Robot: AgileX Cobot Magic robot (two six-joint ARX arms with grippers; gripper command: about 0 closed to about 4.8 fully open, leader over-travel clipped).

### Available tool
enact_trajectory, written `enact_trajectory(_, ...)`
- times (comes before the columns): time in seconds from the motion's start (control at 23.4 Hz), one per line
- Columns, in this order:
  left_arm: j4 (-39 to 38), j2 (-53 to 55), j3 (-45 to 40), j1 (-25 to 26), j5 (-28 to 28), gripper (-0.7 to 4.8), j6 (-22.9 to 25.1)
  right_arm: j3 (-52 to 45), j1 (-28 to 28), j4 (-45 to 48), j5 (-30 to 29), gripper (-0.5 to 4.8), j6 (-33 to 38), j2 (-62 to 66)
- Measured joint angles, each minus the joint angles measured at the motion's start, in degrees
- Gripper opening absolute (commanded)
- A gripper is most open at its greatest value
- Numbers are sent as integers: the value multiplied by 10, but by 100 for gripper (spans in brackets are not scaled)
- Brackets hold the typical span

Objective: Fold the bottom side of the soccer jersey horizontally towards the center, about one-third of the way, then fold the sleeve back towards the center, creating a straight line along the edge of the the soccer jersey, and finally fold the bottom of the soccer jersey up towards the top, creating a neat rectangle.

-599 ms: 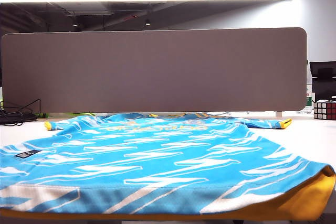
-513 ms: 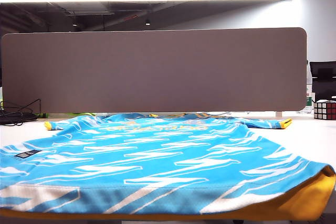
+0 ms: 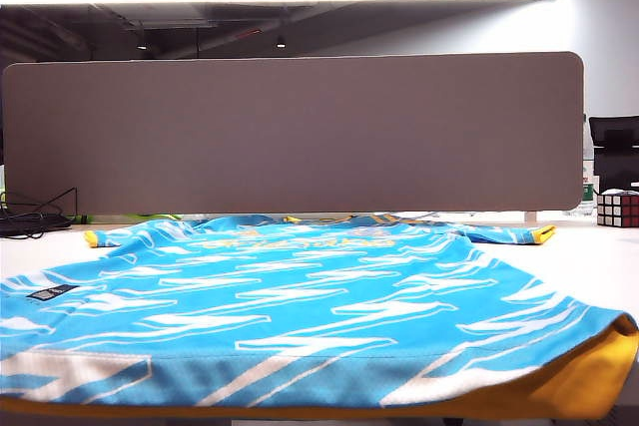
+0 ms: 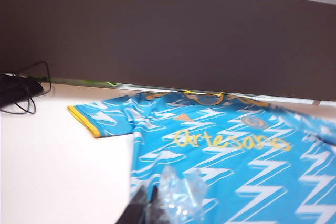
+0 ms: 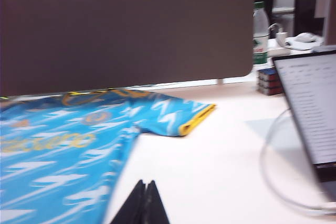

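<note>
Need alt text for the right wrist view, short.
A sky-blue soccer jersey with white streaks lies flat on a white table, its yellow-cuffed sleeve pointing toward a laptop. The right pincer is shut, above bare table beside the jersey, holding nothing. A dark divider panel stands behind.

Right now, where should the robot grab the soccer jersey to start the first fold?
Probably the soccer jersey by its near hem, coming from the front: it lies flat and spread. Both the left gripper and right gripper are shut, holding nothing.
</note>
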Motion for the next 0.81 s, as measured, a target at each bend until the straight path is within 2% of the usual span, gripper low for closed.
enact_trajectory(0.04, 0, 0, 0, 0, 0, -6, -19, 0, 0, 0, -12, -9, 13, 0)
enact_trajectory(0.13, -17, 1, 3, 1, -13, -6, -90, 0, 0, -2, -42, -9, 55, 1)
enact_trajectory(0.17, -51, 3, 6, 7, -30, -6, -173, 2, 0, -13, -72, -9, 96, 13)
enact_trajectory(0.21, -74, 7, 5, 10, -33, -6, -209, 7, 0, -33, -80, -9, 112, 23)
enact_trajectory(0.3, -106, 18, 4, 9, -31, -6, -251, 28, 0, -78, -78, -9, 131, 40)
enact_trajectory(0.34, -115, 30, 6, 9, -28, -6, -269, 66, 0, -117, -54, -9, 140, 64)
enact_trajectory(0.38, -117, 53, 17, 9, -28, -6, -278, 103, 0, -126, -35, -9, 141, 99)
enact_trajectory(0.56, -115, 117, 46, 9, -17, -6, -280, 162, 0, -145, -37, -9, 142, 201)
enact_trajectory(0.68, -121, 181, 78, 9, -7, -6, -268, 204, 0, -166, -71, -9, 142, 286)
enact_trajectory(0.81, -130, 259, 129, 9, 3, -6, -233, 252, 0, -193, -123, -9, 132, 378)
